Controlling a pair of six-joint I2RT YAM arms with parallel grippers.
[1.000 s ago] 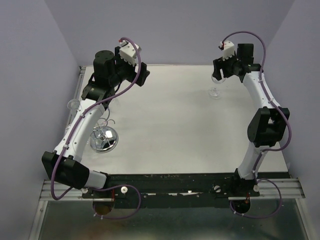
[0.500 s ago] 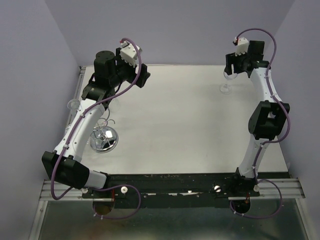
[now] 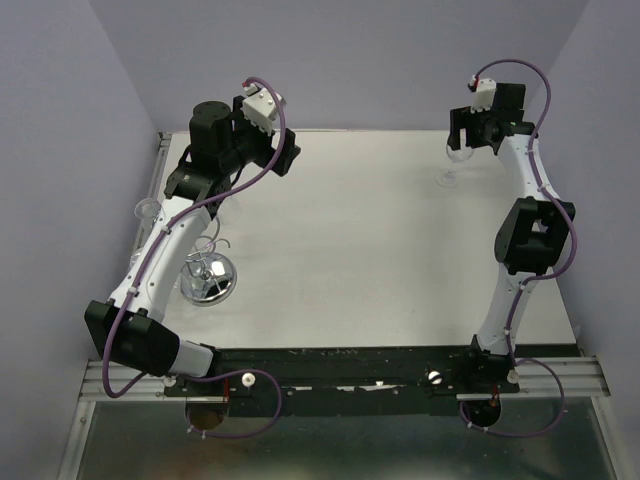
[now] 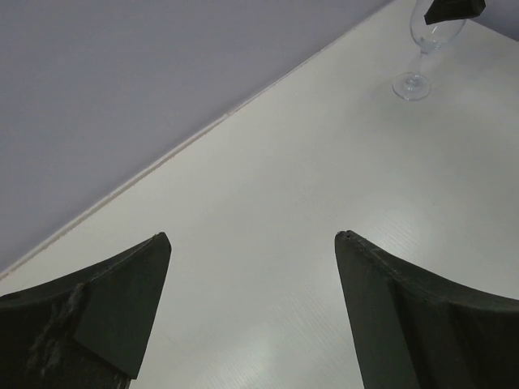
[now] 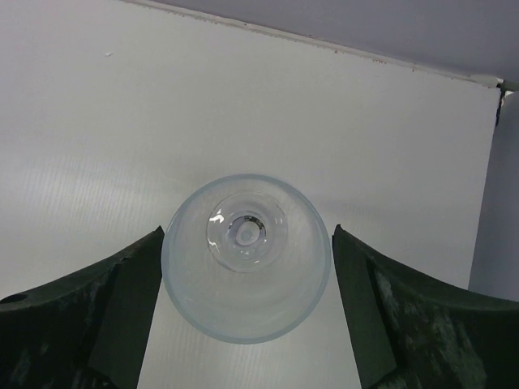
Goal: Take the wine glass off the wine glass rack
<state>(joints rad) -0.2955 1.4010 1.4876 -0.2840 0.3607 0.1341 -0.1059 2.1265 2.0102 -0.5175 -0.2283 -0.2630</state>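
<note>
A clear wine glass [image 3: 450, 165] stands upright on the white table at the far right; it also shows in the left wrist view [image 4: 422, 49]. From above in the right wrist view, its bowl [image 5: 246, 259] sits between my right gripper's [image 5: 248, 235] fingers. The jaws are spread wide, the left finger at the rim and the right finger a sliver off it. The chrome wine glass rack [image 3: 207, 275] stands at the near left, partly hidden by my left arm. My left gripper [image 3: 288, 155] is open and empty above the far left of the table [image 4: 251, 239].
A second clear glass [image 3: 146, 209] shows at the table's left edge beside my left arm. Purple walls close the far side and both sides. The table's far edge runs just behind both grippers.
My right gripper moved right and toward the far wall with the wine glass, then shifted only slightly. My left gripper barely moved. The rack has not moved.
</note>
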